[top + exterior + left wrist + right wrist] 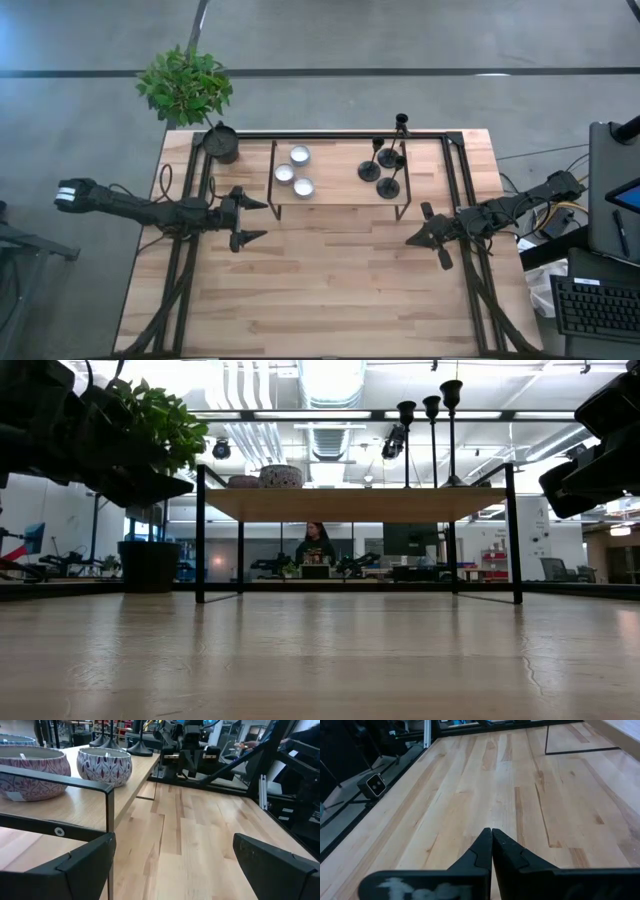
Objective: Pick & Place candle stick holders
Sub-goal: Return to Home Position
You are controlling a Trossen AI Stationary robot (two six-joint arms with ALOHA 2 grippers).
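Left gripper (pixel 254 222), fingers spread and empty, at nine o'clock; right gripper (pixel 491 832), fingers pinched together, at three. Swinging either could clip the shelf (pixel 335 172), toppling holders (pixel 368 172).

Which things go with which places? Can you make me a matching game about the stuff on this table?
Things:
1. candle stick holders
2. candles
3. plant pot
4. right claw

Places or states:
A. left end of the shelf
B. shut, holding nothing
C. right end of the shelf
D. far left corner of the table, beside the shelf

Pairs: 1-C, 2-A, 3-D, 4-B
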